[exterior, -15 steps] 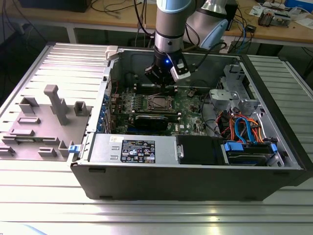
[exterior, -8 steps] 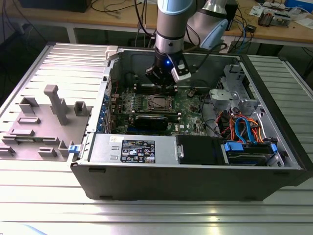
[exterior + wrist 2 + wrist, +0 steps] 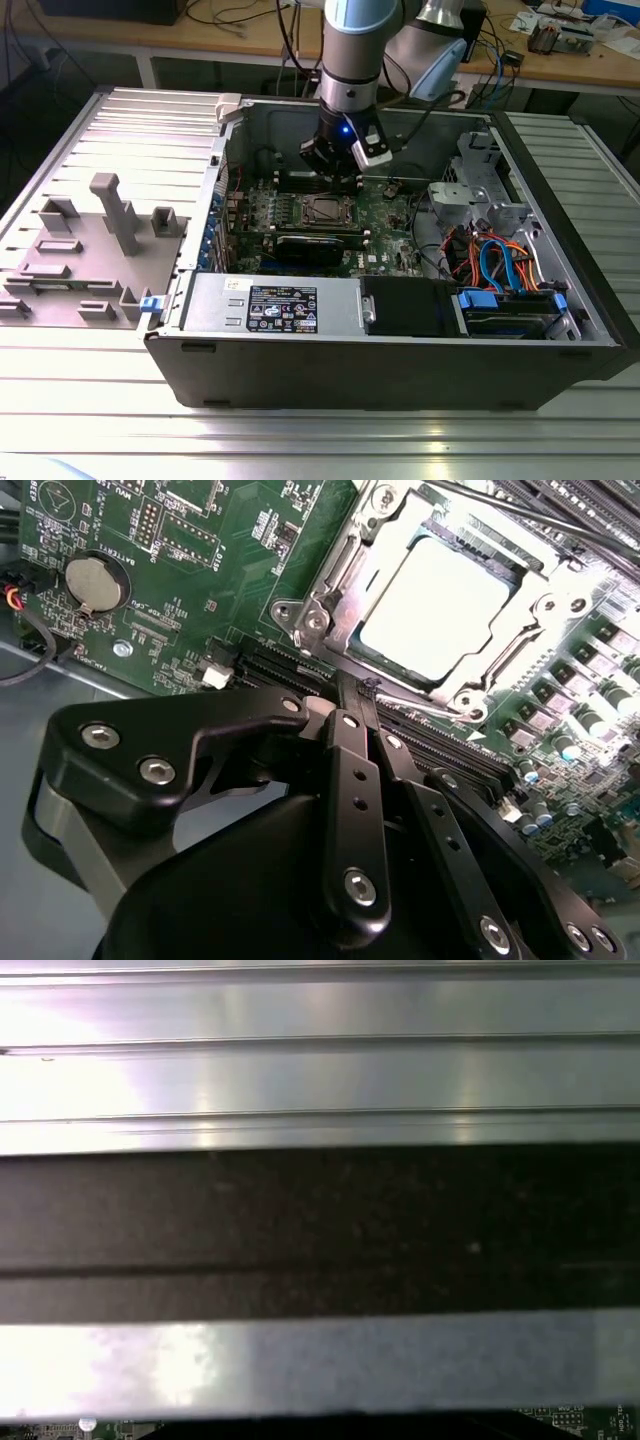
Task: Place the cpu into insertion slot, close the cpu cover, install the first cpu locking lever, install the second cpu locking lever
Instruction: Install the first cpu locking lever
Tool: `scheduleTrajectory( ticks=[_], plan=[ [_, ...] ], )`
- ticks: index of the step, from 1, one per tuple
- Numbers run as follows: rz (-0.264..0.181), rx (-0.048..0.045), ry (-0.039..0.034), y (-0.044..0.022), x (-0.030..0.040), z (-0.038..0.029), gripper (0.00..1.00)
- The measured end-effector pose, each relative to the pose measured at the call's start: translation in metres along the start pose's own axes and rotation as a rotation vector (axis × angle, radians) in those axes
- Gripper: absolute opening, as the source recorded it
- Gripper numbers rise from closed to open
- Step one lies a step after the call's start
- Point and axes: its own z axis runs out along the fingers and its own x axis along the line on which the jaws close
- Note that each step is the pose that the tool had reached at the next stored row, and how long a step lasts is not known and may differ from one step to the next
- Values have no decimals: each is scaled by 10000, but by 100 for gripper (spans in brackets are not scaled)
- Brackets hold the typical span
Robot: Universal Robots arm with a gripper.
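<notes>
At upper right of the second wrist view, the cpu (image 3: 445,600) sits socketed, the cpu cover (image 3: 345,575) closed around it. Your gripper (image 3: 362,695) is pressed together at a thin lever (image 3: 425,706) beside the socket. Lever-locking step, you'd judge; it needs steady downward push.

Gripper (image 3: 362,695): black fingers pressed together, tips meeting at thin silvery wire lever (image 3: 425,708) beside socket edge. Cpu (image 3: 435,605) seated in socket just beyond fingertips, cpu cover (image 3: 350,565) lying flat around it. Green motherboard (image 3: 200,570) beneath; round coin battery (image 3: 97,583) well off to side.
</notes>
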Motion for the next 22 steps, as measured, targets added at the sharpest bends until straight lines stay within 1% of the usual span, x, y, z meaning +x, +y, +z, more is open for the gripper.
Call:
scheduleTrajectory(
  ticks=[9, 13, 20, 22],
  plan=[
    [-1, -1, 2, -5, -10, 61, 11],
    [-1, -2, -1, -4, -12, 61, 11],
    [-1, -5, -2, -1, -12, 25, 11],
    [-1, -4, -1, -2, -14, 25, 11]
  ],
)
